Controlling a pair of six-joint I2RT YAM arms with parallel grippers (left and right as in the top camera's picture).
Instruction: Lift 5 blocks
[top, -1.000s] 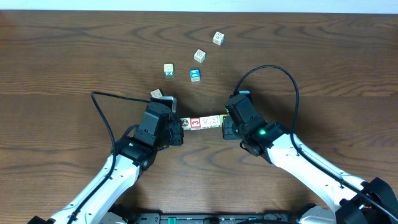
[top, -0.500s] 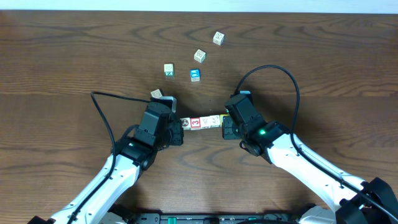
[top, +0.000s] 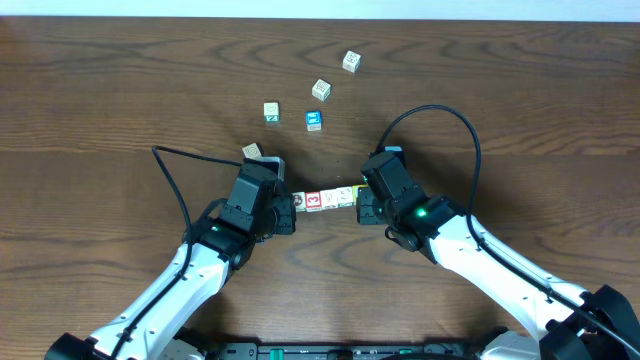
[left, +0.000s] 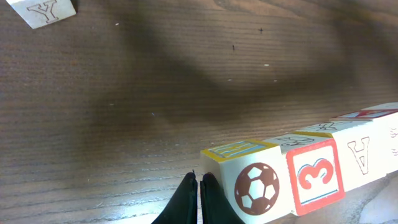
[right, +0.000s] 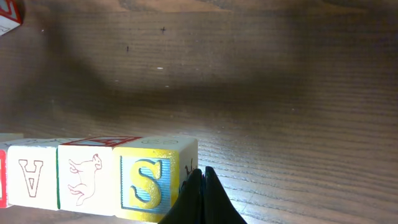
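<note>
Loose cubes (top: 321, 90) are scattered on the table (top: 100, 100) beyond the row; a "Y" cube (left: 42, 11) is noted just beside the left gripper (left: 199, 186). Blocks (top: 325, 198) are set in a touching row of five near the table's middle, pressed endwise between the left gripper and the right gripper (right: 200, 180), both closed tight on nothing. Whitish faces with coloured borders are recorded. Markings read: football, red "3", "A", animal, "S".

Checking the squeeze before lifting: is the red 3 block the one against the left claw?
No, the soccer-ball block sits beside the left claw; the red 3 block comes next.
</note>
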